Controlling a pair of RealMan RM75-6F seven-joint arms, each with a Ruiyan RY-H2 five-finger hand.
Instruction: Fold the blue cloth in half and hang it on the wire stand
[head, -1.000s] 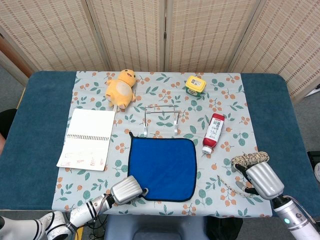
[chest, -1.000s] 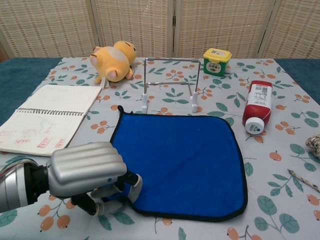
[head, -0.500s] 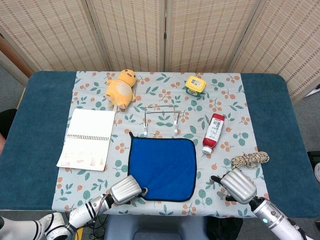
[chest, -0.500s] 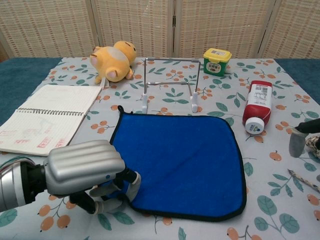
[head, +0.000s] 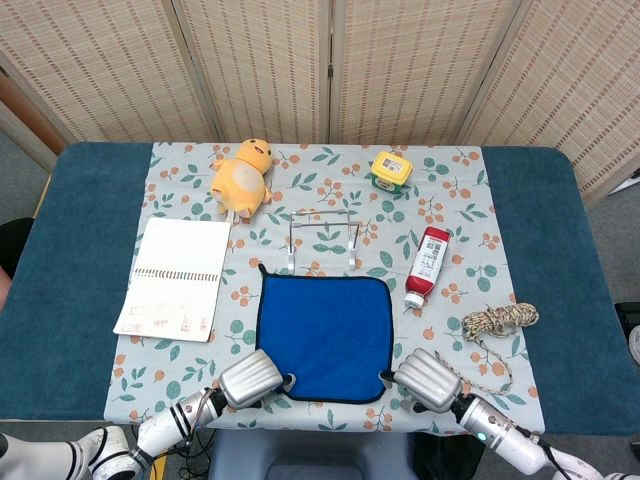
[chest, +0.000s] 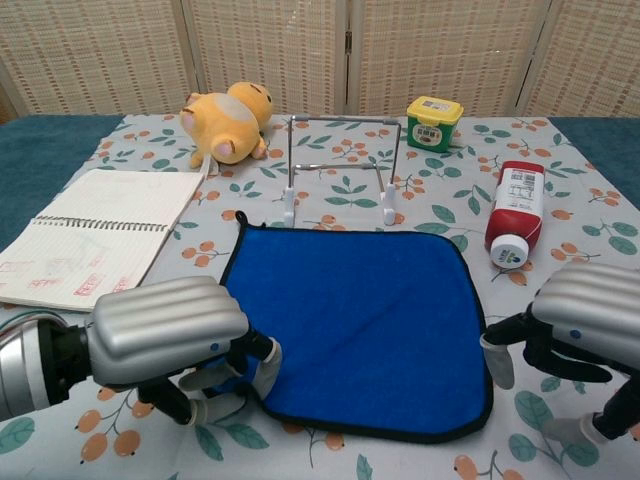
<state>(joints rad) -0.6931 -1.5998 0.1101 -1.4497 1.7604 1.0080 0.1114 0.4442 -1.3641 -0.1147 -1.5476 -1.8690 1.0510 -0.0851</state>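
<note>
The blue cloth (head: 325, 335) (chest: 360, 315) lies flat on the patterned tablecloth, just in front of the upright wire stand (head: 322, 238) (chest: 340, 165). My left hand (head: 252, 378) (chest: 170, 335) is at the cloth's near left corner, where its fingers (chest: 262, 365) curl over the edge and pinch the corner. My right hand (head: 428, 378) (chest: 590, 325) sits beside the near right corner. Its fingers (chest: 497, 362) are spread and reach toward the cloth's right edge, and it holds nothing.
A yellow plush toy (head: 242, 177) and an open notebook (head: 175, 275) lie to the left. A yellow-lidded jar (head: 391, 168) stands at the back, a red bottle (head: 428, 265) lies right of the stand, and a rope coil (head: 500, 320) lies beyond the right hand.
My right hand has moved left from the rope coil to the cloth's near right corner. The left hand has stayed at the near left corner.
</note>
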